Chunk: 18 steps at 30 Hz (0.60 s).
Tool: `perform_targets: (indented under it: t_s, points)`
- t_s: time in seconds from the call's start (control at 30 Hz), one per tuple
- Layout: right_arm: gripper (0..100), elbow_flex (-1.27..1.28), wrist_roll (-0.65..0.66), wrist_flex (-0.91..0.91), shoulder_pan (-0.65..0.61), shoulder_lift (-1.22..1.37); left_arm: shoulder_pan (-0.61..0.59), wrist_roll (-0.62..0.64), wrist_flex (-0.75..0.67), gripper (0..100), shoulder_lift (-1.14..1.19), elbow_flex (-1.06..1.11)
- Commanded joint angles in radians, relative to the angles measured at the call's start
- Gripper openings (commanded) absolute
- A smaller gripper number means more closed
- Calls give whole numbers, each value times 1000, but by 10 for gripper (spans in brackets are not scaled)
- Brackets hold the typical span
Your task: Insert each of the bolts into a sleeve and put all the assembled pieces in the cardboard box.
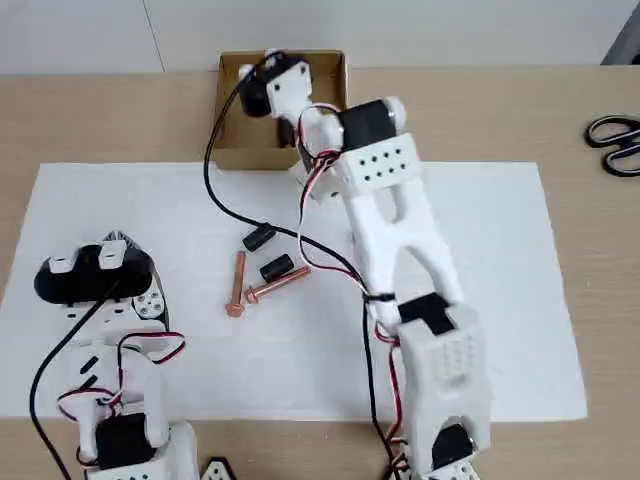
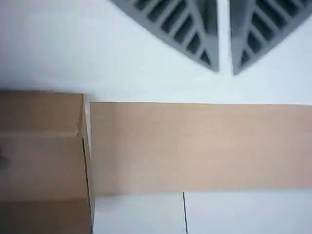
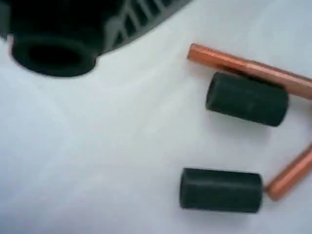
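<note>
Copper-coloured bolts: 2, both flat on the white paper sheet (image 1: 480,300). The straight bolt (image 1: 238,285) has its long axis running to/from the arm bases, head at the base end. The slanted bolt (image 1: 278,287) lies diagonally, head just beside the other's head, shank tip aimed toward the right arm — a rough V.

Black sleeves: 3, short matt tubes. The far sleeve (image 1: 260,237) lies on its side by the straight bolt's tip. The near sleeve (image 1: 277,268) lies up against the slanted bolt, approx parallel w/ it. The held sleeve (image 3: 51,56) is pinched in the right gripper (image 3: 73,39) over the cardboard box (image 1: 245,155), hollow end toward the wrist camera — can't tell if a bolt sits inside.

The 1 cardboard box stands on the wooden table (image 1: 100,120), past the paper's far edge. The left gripper (image 2: 224,70) sits over the paper's left part, fingers nearly touching, nothing btwn them. A pair of scissors (image 1: 615,145) lies at the table's right edge.
</note>
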Motion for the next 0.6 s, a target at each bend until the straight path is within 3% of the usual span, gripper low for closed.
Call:
perform_targets:
  t_s: [0.0,0.23,0.4,0.57]
  points:
    - [4,41,-49,7,-7,-222,3,-2,5,6,-5,-76]
    - [4,282,-91,5,-7,-651,43,-2,112,6,41,-199]
    - [6,608,-91,-12,4,-914,216,-37,219,6,252,-303]
    - [6,973,-94,-160,56,-1159,377,-23,261,6,535,-481]
